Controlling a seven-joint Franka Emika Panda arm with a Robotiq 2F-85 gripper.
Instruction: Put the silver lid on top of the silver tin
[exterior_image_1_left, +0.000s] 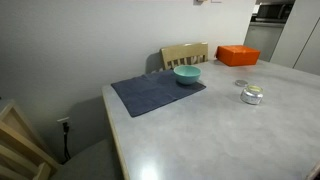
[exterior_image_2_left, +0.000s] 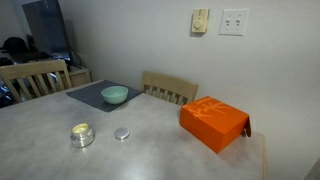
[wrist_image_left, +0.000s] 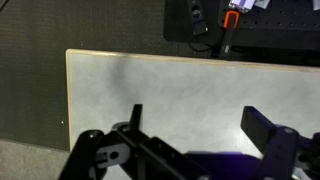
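Gripper low in the wrist view, spread wide, facing down over the pale table.

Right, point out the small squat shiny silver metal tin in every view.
In an exterior view: the small round silver tin stands right of centre, to the right of the round teal bowl.
In an exterior view: lower left, nearer the camera than the bowl.
Wrist view: not in it.
Shared landmark: the teal bowl.
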